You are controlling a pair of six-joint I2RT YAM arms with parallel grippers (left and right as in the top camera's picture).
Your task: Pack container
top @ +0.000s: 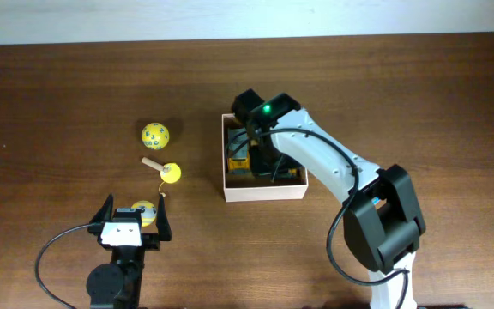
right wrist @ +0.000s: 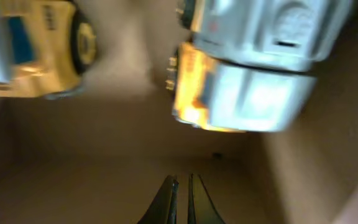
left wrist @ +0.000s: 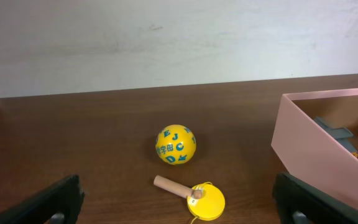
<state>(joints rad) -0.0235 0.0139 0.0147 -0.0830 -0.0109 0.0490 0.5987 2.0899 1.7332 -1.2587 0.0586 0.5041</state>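
Ball (top: 144, 211) on table below spread left gripper (top: 135, 215), lower left; container (top: 264, 193) up-right; right gripper (right wrist: 182, 186) closed, empty, inside it.

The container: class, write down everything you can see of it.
The container is a square, shallow, open-topped box with thin pale pink walls and a tan cardboard floor. It sits flat on the brown table, right of a yellow letter ball. Yellow-and-grey toy vehicles lie inside. The right gripper reaches into it, fingers shut, empty.
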